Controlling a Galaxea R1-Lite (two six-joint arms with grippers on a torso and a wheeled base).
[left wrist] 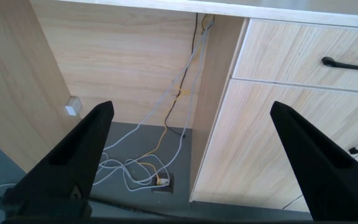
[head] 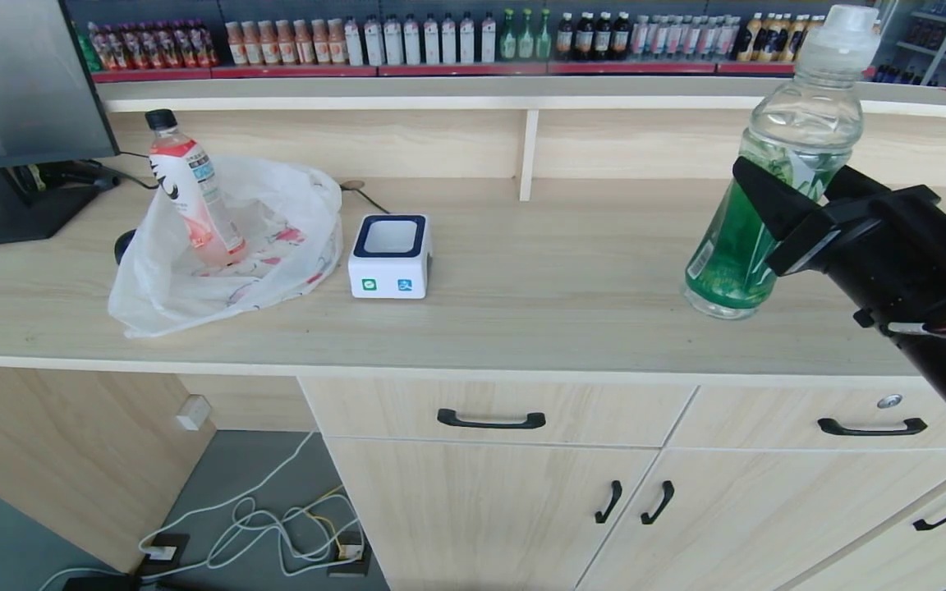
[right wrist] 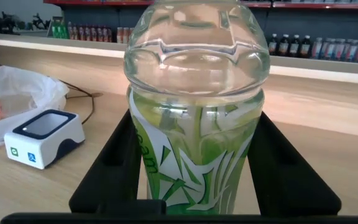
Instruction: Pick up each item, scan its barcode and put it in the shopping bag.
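Holds green bottle [head: 727, 254] in R end effector [right wrist: 197, 186], clamped tight on the label zone, bottle tilted w/ cap end over to the right. Has it at the desk's [head: 522, 312] right end, base at or just off the wood; can't tell which. Prob. grips mid-body so the bottle won't swing en route to scanner [head: 389, 254], well off to the left. Parks L end effector [left wrist: 191, 155] low by the cabinet front, fingers wide apart, prob. just out of the way. Has bag [head: 194, 279] open just beside scanner, pink bottle [head: 194, 193] leaning inside, so one item looks done. Pale wood desk, monitor [head: 21, 82] far left, drinks shelf [head: 473, 41] behind, cables [left wrist: 148, 168] on floor.
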